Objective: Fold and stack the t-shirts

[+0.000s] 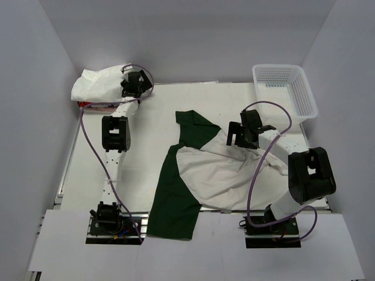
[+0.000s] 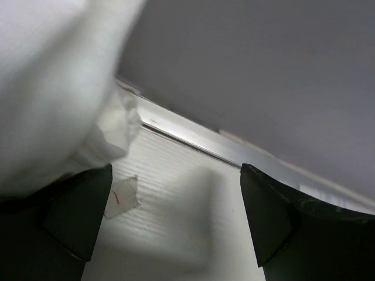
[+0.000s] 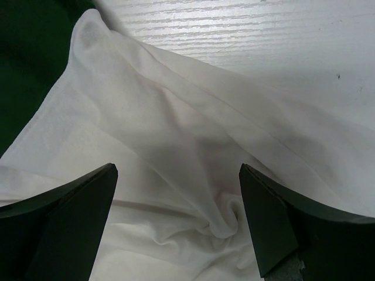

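From here I see the large off-white cotton t-shirt with dark green parts (image 1: 222, 175) lying crumpled across the middle of the white table (image 1: 158, 123). One green sleeve points to the far side, and a long green panel trails to the near edge between the arm bases. My right gripper (image 3: 176, 225) hangs over its far right portion, jaws spread wide with nothing between them. In that wrist view the pale cloth beneath is bunched into soft ridges with a small twist. My left gripper (image 1: 133, 85) is off in the far left corner, also spread and empty, close beside the folded white shirt bundle (image 1: 99, 85); whether it touches I cannot tell. Only a sliver of a red shirt (image 1: 87, 105) shows under that bundle. The white plastic mesh basket (image 1: 285, 88) stands in the far right corner, well apart from the cloth. I judge the big shirt to be light, thin and limp. It will sag and drag, and a pinch on a raised ridge would likely catch several layers. I would rather take it at a clean outer edge, a shoulder or hem corner per arm, and spread it flat before folding.
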`<state>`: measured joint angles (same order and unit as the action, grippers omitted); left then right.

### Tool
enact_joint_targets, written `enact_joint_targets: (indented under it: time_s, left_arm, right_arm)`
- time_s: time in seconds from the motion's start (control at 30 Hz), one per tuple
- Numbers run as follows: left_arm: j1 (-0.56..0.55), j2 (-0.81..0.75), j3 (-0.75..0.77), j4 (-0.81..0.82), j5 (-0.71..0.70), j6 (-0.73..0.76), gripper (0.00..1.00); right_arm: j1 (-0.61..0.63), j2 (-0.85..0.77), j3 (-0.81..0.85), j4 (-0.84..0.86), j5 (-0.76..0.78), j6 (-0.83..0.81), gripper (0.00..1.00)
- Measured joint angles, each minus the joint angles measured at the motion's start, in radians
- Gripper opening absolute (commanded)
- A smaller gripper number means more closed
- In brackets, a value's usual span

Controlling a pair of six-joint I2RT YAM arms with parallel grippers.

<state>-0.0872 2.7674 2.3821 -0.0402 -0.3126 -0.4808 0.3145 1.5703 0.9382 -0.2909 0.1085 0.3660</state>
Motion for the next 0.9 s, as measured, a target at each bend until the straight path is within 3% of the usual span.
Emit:
enact_joint_targets:
  time_s: [0.23,0.43,0.6,0.7,0.8,0.9]
  left_arm:
    - [-0.01,-0.115,-0.063,-0.089,0.327,0.121,1.0]
    - [-0.128,-0.563,-0.461,-0.181,0.547,0.161,1.0]
    - [-0.316,-0.961,-0.846,-0.212,0.556,0.21,1.0]
    - [-0.443,-1.114,-1.098,-0.22,0.564,0.204,1.0]
    - [-0.523,-1.153,-1.287,-0.243,0.572,0.187,1.0]
    - [-0.568,-1.098,-1.342,-0.272,0.57,0.165,1.0]
  right_arm:
    - [0.0,-0.1,-0.012,0.005,-0.014,-0.008,0.9]
    - [0.0,-0.272,-0.026,0.0,0.033,0.038,0.9]
    - [-0.001,-0.362,-0.098,-0.052,0.098,0.113,0.9]
    - [-0.005,-0.374,-0.164,-0.1,0.111,0.143,0.9]
    - [-0.007,-0.377,-0.228,-0.162,0.115,0.17,0.9]
    - [-0.007,-0.401,-0.248,-0.201,0.124,0.183,0.9]
